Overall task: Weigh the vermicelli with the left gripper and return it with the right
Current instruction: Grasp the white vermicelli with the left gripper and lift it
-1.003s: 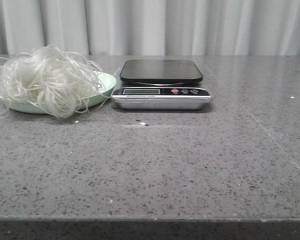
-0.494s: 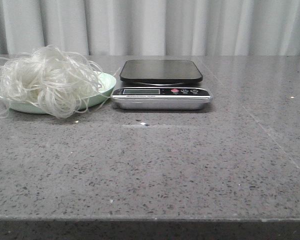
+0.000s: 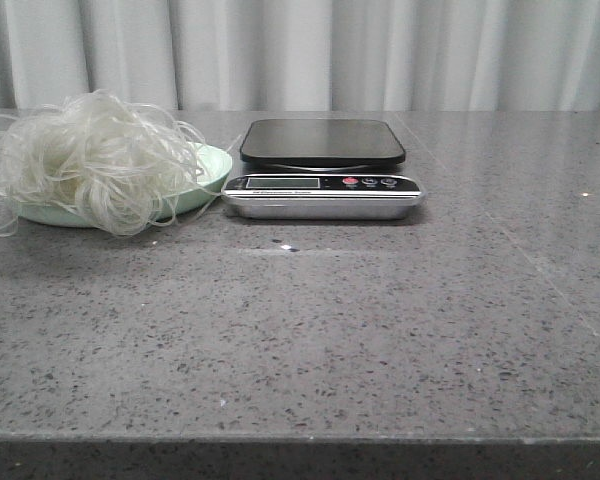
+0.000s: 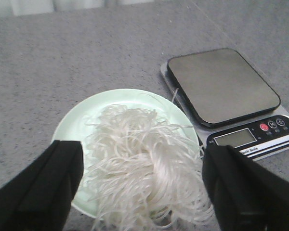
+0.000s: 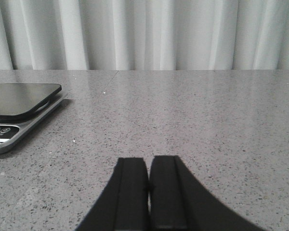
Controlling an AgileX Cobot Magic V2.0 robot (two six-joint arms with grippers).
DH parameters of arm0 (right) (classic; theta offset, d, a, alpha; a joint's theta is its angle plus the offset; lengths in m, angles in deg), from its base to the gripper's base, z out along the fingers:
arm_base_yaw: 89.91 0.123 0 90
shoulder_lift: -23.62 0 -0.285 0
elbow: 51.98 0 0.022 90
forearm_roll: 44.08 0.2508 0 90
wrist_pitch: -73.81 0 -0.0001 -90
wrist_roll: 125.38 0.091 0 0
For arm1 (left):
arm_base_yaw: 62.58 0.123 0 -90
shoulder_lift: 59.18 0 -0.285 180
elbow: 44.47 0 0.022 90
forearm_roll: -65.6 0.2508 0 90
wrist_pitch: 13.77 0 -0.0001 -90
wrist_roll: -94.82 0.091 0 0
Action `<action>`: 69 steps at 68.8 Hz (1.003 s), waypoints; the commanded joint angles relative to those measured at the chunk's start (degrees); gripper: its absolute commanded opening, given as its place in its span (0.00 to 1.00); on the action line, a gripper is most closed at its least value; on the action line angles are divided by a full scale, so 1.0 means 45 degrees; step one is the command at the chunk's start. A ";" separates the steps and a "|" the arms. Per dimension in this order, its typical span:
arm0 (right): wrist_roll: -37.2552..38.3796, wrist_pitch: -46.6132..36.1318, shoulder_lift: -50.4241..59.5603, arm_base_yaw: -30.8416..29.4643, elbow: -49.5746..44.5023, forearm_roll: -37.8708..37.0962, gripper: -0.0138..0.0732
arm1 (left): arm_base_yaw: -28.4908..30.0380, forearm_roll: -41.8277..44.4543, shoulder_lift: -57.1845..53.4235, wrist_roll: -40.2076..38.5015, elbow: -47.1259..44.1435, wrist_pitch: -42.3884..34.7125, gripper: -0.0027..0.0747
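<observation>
The vermicelli (image 3: 90, 160) is a fluffy white clump on a pale green plate (image 3: 212, 172) at the far left of the table. It also shows in the left wrist view (image 4: 144, 168) on the plate (image 4: 70, 127). My left gripper (image 4: 142, 185) is open, its black fingers (image 4: 43, 187) wide apart on either side of the clump, above it. The kitchen scale (image 3: 322, 170) stands right of the plate with its black platform bare; it also shows in the left wrist view (image 4: 221, 86). My right gripper (image 5: 149, 168) is shut and empty, low over bare table. Neither gripper shows in the front view.
The grey speckled table (image 3: 300, 330) runs to a front edge near the camera. A white curtain (image 3: 310, 50) hangs behind the table. The scale's edge shows in the right wrist view (image 5: 19, 113).
The vermicelli clump looks the same as a second ago. Nothing has visibly moved in the front view.
</observation>
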 commanded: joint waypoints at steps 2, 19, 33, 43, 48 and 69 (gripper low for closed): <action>-0.0096 -0.1059 0.0198 -0.0081 0.0100 -0.0047 0.36 | -0.0189 -0.0142 0.1626 -0.0034 0.1506 -0.0019 0.78; -0.0096 -0.1058 0.0209 -0.0081 0.0100 -0.0047 0.36 | -0.0189 -0.0142 0.4588 -0.0034 0.3308 0.2904 0.78; -0.0096 -0.1058 0.0209 -0.0081 0.0100 -0.0047 0.36 | -0.0189 -0.0090 0.6504 -0.0034 0.4661 0.4991 0.68; -0.0096 -0.1058 0.0213 -0.0081 0.0100 -0.0047 0.36 | -0.0189 -0.0090 0.7138 0.0182 0.5824 0.6056 0.27; -0.0096 -0.1058 0.0213 -0.0081 0.0100 -0.0047 0.36 | -0.0189 -0.0090 0.7163 0.0255 0.6543 0.6225 0.22; -0.0096 -0.1058 0.0213 -0.0081 0.0100 -0.0047 0.36 | -0.0656 -0.1350 0.7139 0.0255 1.0349 0.5845 0.20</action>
